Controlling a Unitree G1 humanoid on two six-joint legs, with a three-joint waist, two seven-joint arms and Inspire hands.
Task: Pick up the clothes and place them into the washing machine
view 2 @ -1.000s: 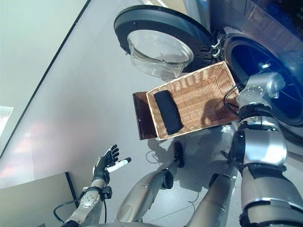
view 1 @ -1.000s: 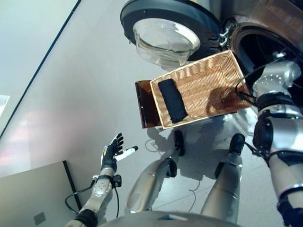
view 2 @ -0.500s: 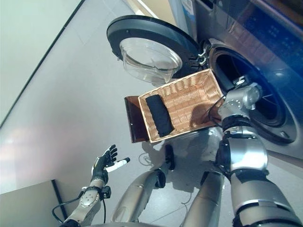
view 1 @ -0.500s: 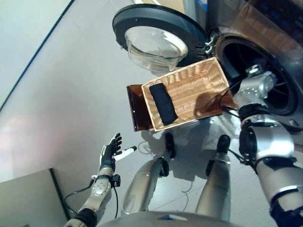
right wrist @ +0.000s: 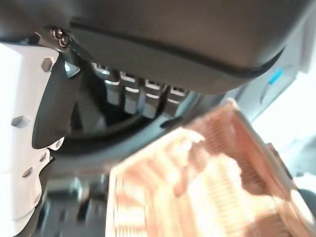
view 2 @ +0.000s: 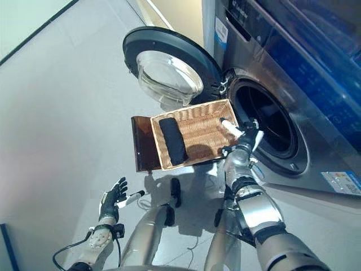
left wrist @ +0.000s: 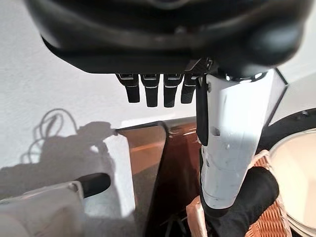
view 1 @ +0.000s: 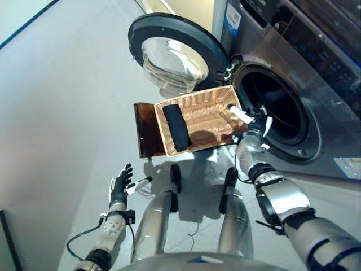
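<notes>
One dark rolled garment (view 1: 176, 127) lies at the left end of the wicker basket (view 1: 206, 113), long axis running near-to-far, left of the right hand (view 1: 255, 125) (fingers relaxed, empty, farther than the released left hand (view 1: 118, 185)).

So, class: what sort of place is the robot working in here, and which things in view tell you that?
Probably a laundry area. A front-loading washing machine stands with its round door swung open, and a wicker basket holding a dark folded garment sits before the drum, on a plain grey floor.
</notes>
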